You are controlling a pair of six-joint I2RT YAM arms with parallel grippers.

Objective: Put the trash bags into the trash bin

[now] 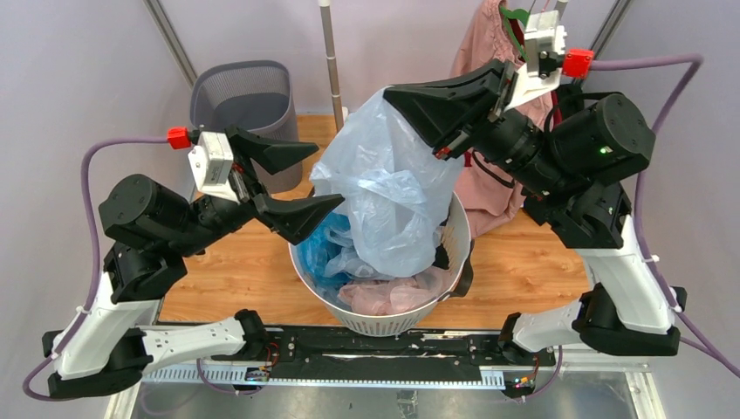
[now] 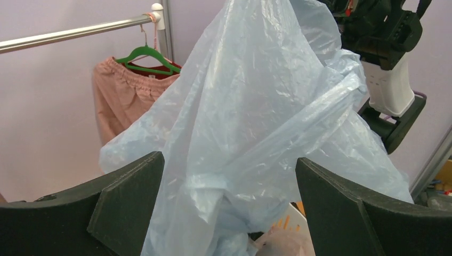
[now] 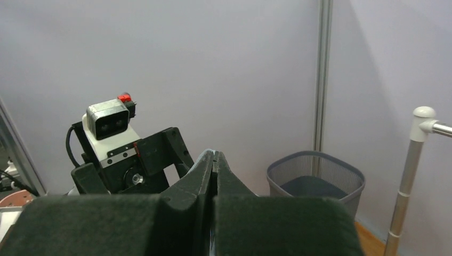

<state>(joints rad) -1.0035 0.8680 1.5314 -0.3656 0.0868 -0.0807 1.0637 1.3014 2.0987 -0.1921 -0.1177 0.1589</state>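
Right gripper (image 1: 389,93): my right jaws are pressed fully together, pinching the top of the pale blue trash bag (image 1: 393,183). A thin film needs a tight pinch or it slips.
Pale blue trash bag: it hangs from that pinch above the white slotted basket (image 1: 384,325). Its lower folds reach down inside the rim, so I judge it isn't clear of the basket yet.
Left gripper (image 1: 329,175): spread as wide as it goes and holding nothing. It sits just beside the bag's left flank, and in my left wrist view the film hangs between the fingers. That looks placed to gather the loose body.
Trash bin (image 1: 214,92): dark grey mesh, at the far left corner, well apart from the bag and apparently without bags inside.
Left behind: a deeper blue bag (image 1: 318,249) and something pinkish lie in the basket.
Not mine to move: the pink garment (image 2: 120,96) on its green hanger (image 2: 149,56).
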